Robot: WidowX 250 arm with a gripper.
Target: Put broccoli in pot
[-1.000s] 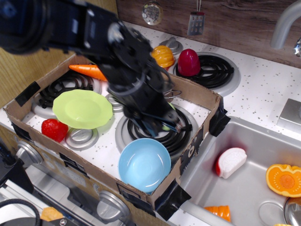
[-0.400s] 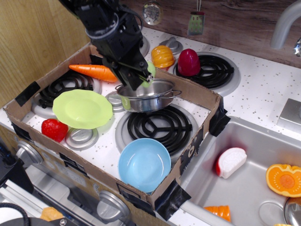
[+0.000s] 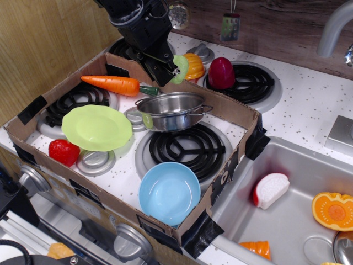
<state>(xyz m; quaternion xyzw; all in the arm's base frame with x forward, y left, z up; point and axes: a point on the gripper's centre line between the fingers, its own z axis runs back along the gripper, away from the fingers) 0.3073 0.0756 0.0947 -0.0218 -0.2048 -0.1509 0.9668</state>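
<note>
A white speckled tabletop (image 3: 309, 110) with black coil burners carries a shallow brown cardboard box (image 3: 229, 110) patched with black tape, and to the right a grey metal sink (image 3: 298, 165) holds assorted toy food. The black robot arm reaches down from the upper left, and its dark tool (image 3: 172, 70) is closed on the small lumpy light-green plastic broccoli (image 3: 179, 68), which sits pinched at the tip of the fingers, lifted clear above the box's far wall. The broccoli hangs just above and slightly behind the shiny shallow stainless-steel pot (image 3: 171, 110), which stands upright inside the box between two burners, its wire loop handle pointing right. Toward the near edge of the box lies a round light-blue bowl (image 3: 169, 192), and to the left a flat lime-green plate (image 3: 96, 127). A long orange toy carrot (image 3: 111, 84) lies just left of the tool, its green end nearly under the fingers. A dark red rounded toy (image 3: 221, 73) rests on the far burner, an orange ridged toy (image 3: 192, 65) just beside the broccoli, and a small red strawberry (image 3: 63, 152) beside the plate.
</note>
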